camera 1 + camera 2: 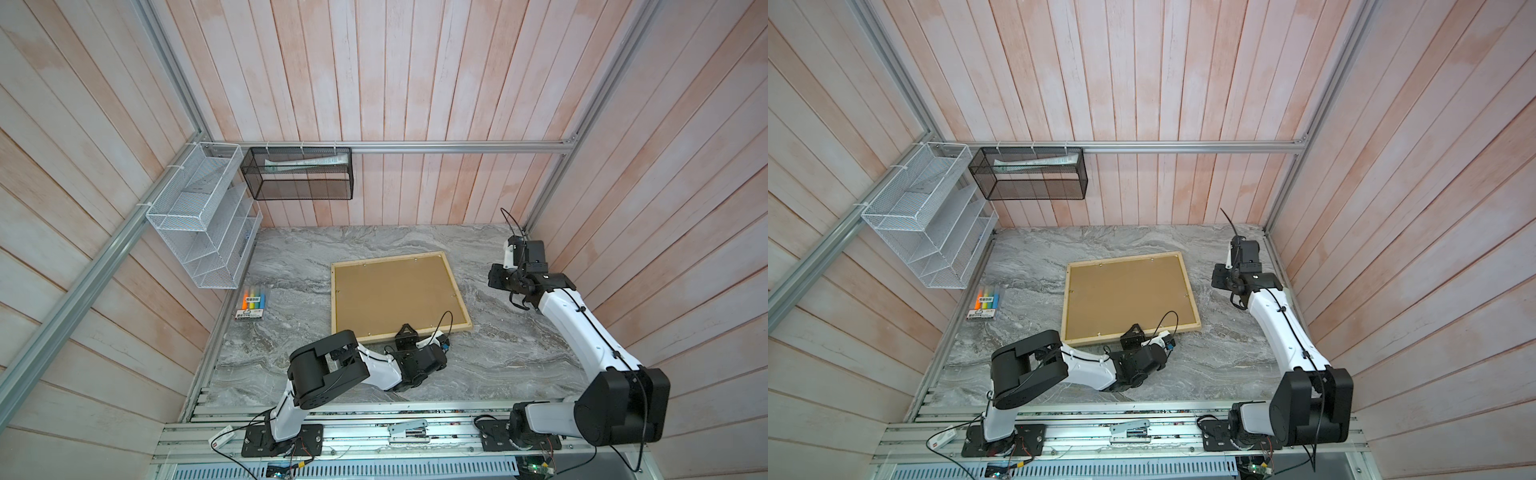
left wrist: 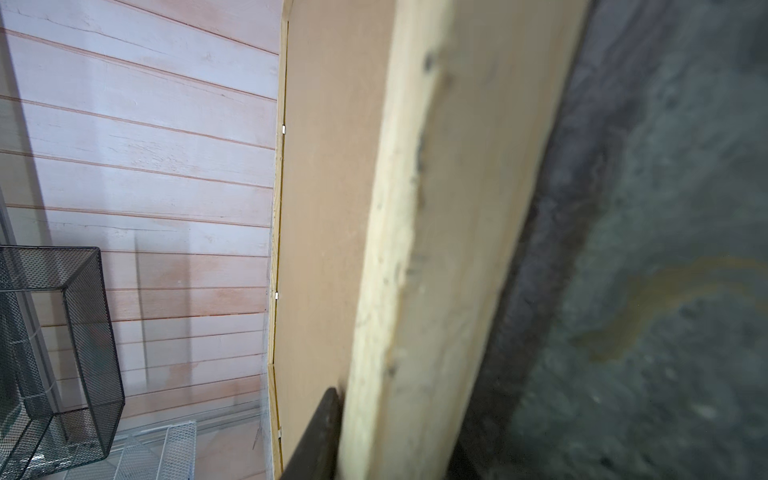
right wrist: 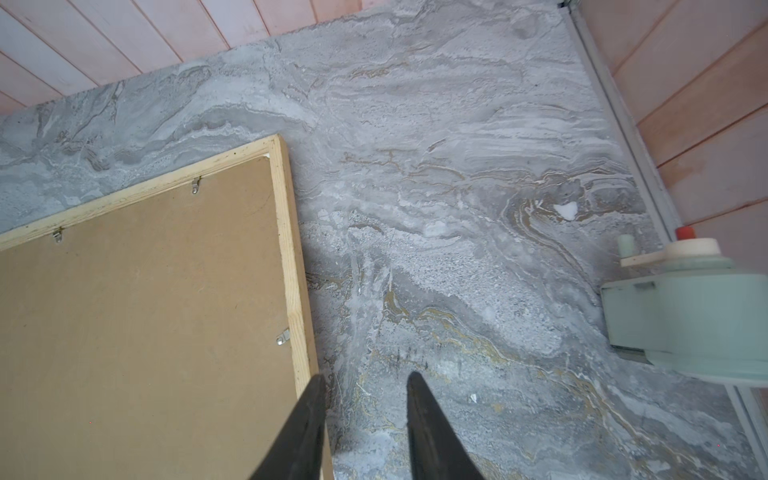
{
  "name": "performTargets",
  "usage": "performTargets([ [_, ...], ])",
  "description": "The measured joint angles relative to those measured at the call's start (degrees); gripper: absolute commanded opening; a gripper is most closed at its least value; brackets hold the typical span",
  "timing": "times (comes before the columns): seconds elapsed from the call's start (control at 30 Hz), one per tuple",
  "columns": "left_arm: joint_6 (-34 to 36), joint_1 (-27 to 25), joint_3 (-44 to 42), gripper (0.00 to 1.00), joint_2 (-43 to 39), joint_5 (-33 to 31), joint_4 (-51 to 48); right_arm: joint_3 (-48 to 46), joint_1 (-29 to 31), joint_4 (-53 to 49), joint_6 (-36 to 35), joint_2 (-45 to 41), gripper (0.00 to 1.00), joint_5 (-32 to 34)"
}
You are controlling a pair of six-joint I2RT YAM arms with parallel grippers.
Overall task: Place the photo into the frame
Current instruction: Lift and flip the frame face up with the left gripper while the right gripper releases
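Pale natural-wood picture frame [image 1: 390,258] lies back side up on the grey veined marble table [image 1: 498,353].
I see the left gripper [image 1: 406,332] clenched on its near thin strip, a matte brown backing board [image 1: 395,295] inside; the right gripper [image 3: 365,376] is parted, empty, above stone.

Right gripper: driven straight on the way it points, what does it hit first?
Probably the grey marble tabletop, just beside the side strip of the pale wooden picture frame. The right gripper, jaws apart, aims at marble in its wrist view; one finger overlaps the strip, so it may graze.
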Motion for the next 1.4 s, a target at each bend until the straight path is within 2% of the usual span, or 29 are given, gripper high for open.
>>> performTargets([
  [0.17, -1.2, 0.6, 1.8, 0.01, -1.6, -0.5, -3.7, -2.1, -3.9, 2.8, 1.2, -3.4, 0.36, -1.9],
  [0.27, -3.2, 1.2, 5.1, 0.0, -3.1, 0.1, -10.4, -2.9, -4.1, 4.1, 1.5, -3.5, 0.36, -3.0],
  [0.47, -9.4, 3.4, 17.5, 0.0, -5.5, 3.8, -27.5, -3.8, -4.1, 5.1, 1.9, -3.1, 0.35, -5.4],
  [0.73, -16.1, 5.4, 30.8, 0.0, -5.5, 6.7, -43.5, -3.8, -4.1, 5.7, 1.9, -3.0, 0.35, -6.6],
  [1.1, -22.8, 9.2, 46.3, 0.0, -5.4, 17.7, -62.4, -3.8, -4.1, 6.1, 1.9, -2.4, 0.35, -6.9],
  [1.4, -27.2, 14.1, 59.0, 0.0, -5.4, 24.1, -70.2, -3.8, -4.1, 6.1, 1.9, -1.9, 0.34, -7.1],
])
